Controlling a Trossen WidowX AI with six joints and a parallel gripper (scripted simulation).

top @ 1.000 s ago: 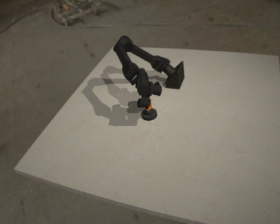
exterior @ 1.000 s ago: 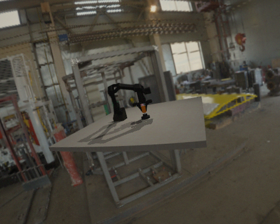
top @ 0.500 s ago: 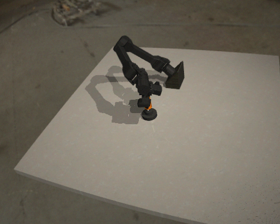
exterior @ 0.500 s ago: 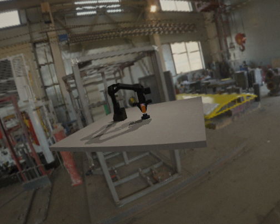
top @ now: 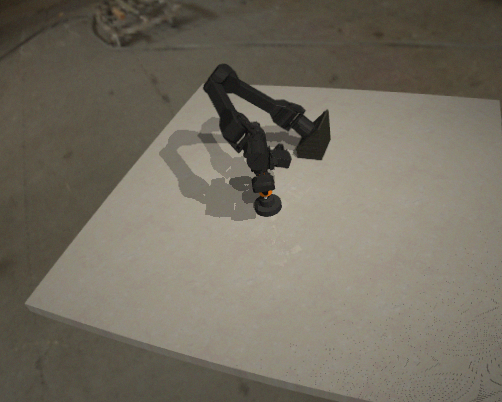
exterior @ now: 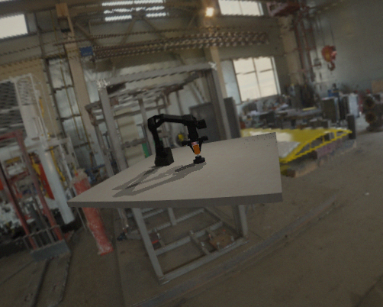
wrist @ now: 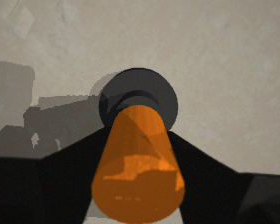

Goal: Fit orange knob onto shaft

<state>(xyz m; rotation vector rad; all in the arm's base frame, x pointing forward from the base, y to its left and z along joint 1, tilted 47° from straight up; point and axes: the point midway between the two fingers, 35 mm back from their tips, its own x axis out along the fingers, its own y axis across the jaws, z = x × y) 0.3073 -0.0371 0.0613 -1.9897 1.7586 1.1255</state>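
Note:
The orange knob [top: 269, 193] [exterior: 196, 149] [wrist: 138, 142] is held upright above the round dark pedestal [top: 268, 209] [exterior: 199, 160] [wrist: 139, 79]. My gripper [top: 266, 191] [exterior: 196, 147] [wrist: 138, 134] is shut on the knob, with one black finger on each side in the wrist view. No bit of the shaft [exterior: 197, 156] shows between the knob's lower end and the pedestal. In the wrist view the knob hides the shaft. The knob's hole and both flat sides cannot be seen, so their alignment cannot be told.
The pedestal stands on the pale table top [top: 343, 280] [exterior: 216, 187]. The arm's base [top: 317, 142] [exterior: 163, 157] stands on the same table, with the arm arching over from it. The arm's shadow falls beside the pedestal.

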